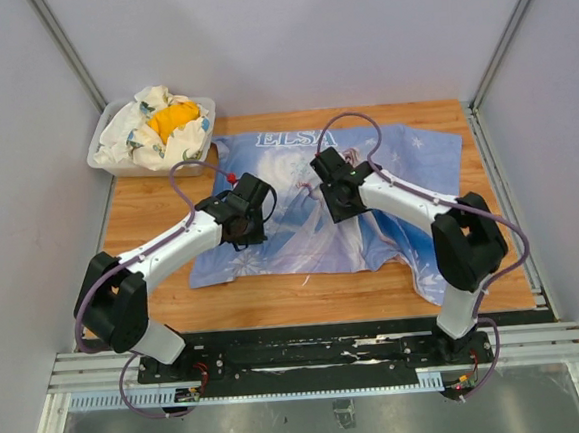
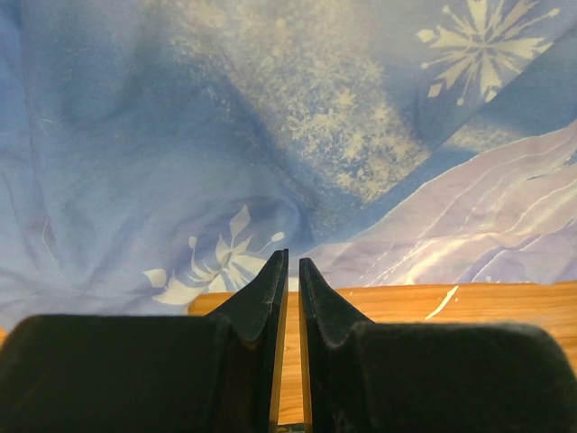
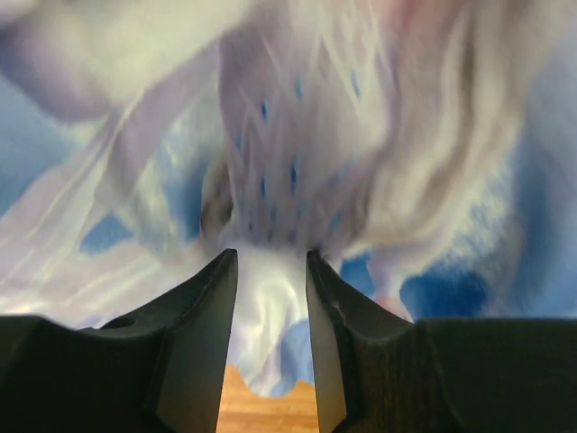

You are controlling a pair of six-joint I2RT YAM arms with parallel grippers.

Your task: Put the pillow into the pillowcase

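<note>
The bench (image 1: 154, 212) carries the pillowcase (image 1: 410, 157), spread blue side up across its middle and rumpled at the near right corner beside my right arm. I cannot find the pillow in any view, so my biggest worry is working the cloth without knowing where the pillow lies, or mistaking the white-and-yellow bundle (image 1: 167, 121) in the bin (image 1: 102, 156) at the far left corner for it. Next, the case lies flat with no mouth showing, so a pinch from above may catch both layers and seal it. My right fingers (image 1: 340, 194) stand apart, low over the printed figure, with cloth just past the tips; I cannot tell whether they touch it, and closing there could drag up folds. My left fingers (image 2: 281, 267), parted by only a thin slit and gripping nothing, sit at the near left hem where wood shows, so a grab there could slide off onto bare bench.
</note>
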